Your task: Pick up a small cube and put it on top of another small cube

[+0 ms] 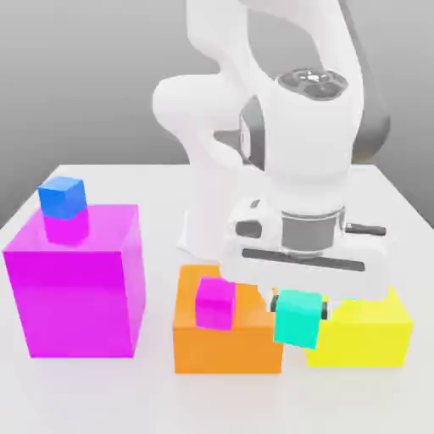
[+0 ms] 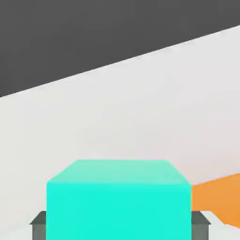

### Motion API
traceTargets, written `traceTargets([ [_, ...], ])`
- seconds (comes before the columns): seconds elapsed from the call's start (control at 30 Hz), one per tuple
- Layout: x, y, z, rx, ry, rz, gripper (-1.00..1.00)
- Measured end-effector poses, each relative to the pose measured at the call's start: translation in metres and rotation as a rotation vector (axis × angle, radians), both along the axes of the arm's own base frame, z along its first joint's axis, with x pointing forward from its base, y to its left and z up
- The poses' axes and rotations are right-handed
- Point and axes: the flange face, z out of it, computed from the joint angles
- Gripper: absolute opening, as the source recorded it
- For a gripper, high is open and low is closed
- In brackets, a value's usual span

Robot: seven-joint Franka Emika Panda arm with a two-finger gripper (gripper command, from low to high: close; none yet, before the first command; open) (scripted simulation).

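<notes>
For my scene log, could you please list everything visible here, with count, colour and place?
big magenta box: 1, magenta, on the table at the exterior view's left
small blue cube: 1, blue, stacked on a small magenta cube atop the big magenta box
small magenta cube: 2, magenta, one under the blue cube, the other on the orange box
orange box: 1, orange, front centre of the table
yellow box: 1, yellow, at the exterior view's right of the orange box
teal cube: 2, teal-green, one held between the orange and yellow boxes, the other on the yellow box, mostly hidden behind the gripper
table: 1, white, under everything
robot arm: 1, white, behind the boxes
gripper: 1, grey fingers shut on one teal cube
</notes>
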Motion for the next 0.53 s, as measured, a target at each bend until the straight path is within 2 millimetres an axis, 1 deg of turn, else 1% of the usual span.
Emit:
traceTargets([
  [0.13, -0.023, -0.035, 0.029, -0.009, -0.006, 0.023, -1.00],
  [0.27, -0.050, -0.069, 0.051, -0.033, -0.009, 0.037, -1.00],
  [0.3, -0.053, -0.073, 0.046, -0.037, -0.009, 0.038, -1.00],
  [0.33, -0.054, -0.075, 0.037, -0.039, -0.009, 0.039, -1.00],
  [0.43, -0.055, -0.077, 0.003, -0.042, -0.009, 0.040, -1.00],
  [0.47, -0.056, -0.077, -0.006, -0.042, -0.009, 0.040, 1.00],
  [0.53, -0.056, -0.077, -0.006, -0.042, -0.009, 0.040, 1.00],
])
